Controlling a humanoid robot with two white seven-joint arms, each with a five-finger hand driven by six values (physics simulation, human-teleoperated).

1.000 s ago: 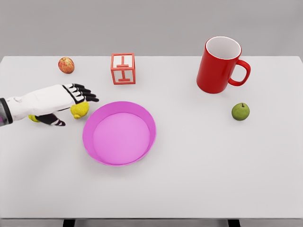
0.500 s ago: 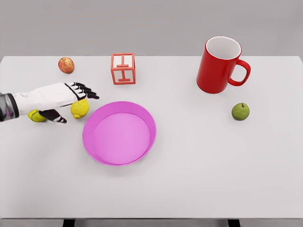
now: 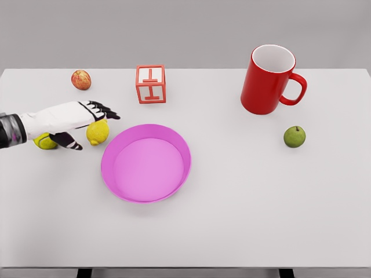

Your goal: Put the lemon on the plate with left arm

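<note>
I see left hand (image 3: 75,119) hovering over lemon (image 3: 98,132), fingers (image 3: 105,112) extended, relaxed, gripping nothing. Lemon on table (image 3: 249,197), at 10 o'clock of pink plate (image 3: 146,163), just beside rim. Tennis ball (image 3: 44,141) under wrist.

Light is bright, even and diffuse, seemingly from overhead, so the white table (image 3: 243,220) shows no glare and only faint, soft shadows sit close under things. The clearest shade lies just under the left hand (image 3: 72,119), beneath its dark fingers (image 3: 104,110), and along the inner wall of the pink plate (image 3: 113,152) to the fingers' right. Edges look slightly soft everywhere, with no visible bending at the borders.
</note>
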